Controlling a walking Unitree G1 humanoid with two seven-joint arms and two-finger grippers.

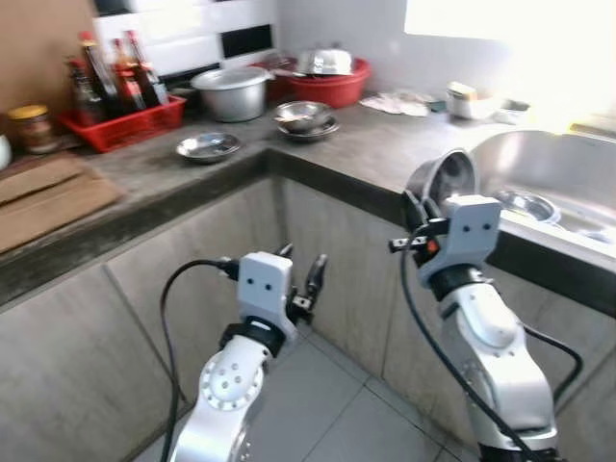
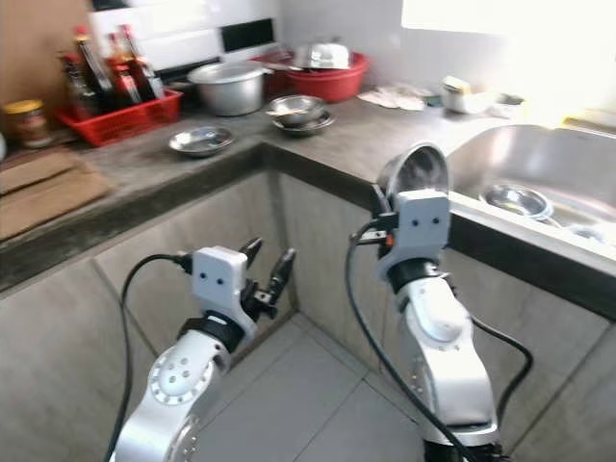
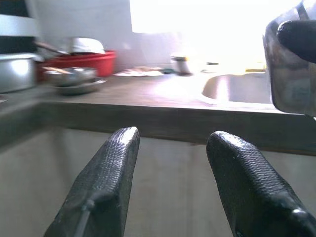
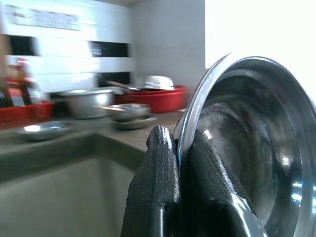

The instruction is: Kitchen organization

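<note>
My right gripper (image 1: 420, 206) is shut on the rim of a steel bowl (image 1: 445, 178), held tilted on edge in front of the counter beside the sink (image 1: 549, 164). In the right wrist view the fingers (image 4: 159, 168) pinch the steel bowl (image 4: 247, 148) at its rim. My left gripper (image 1: 304, 279) stands open below the counter edge with nothing between its fingers (image 3: 108, 173). Another steel bowl (image 1: 529, 204) lies inside the sink. Stacked steel bowls (image 1: 304, 117) and a flat steel dish (image 1: 207, 146) rest on the counter.
At the back stand a large metal pot (image 1: 234, 91), a red basin (image 1: 332, 82) with dishes, and a red tray of sauce bottles (image 1: 120, 111). A wooden board (image 1: 48, 197) lies on the left counter. Cabinet fronts form a corner below; tiled floor (image 1: 327, 414) underneath.
</note>
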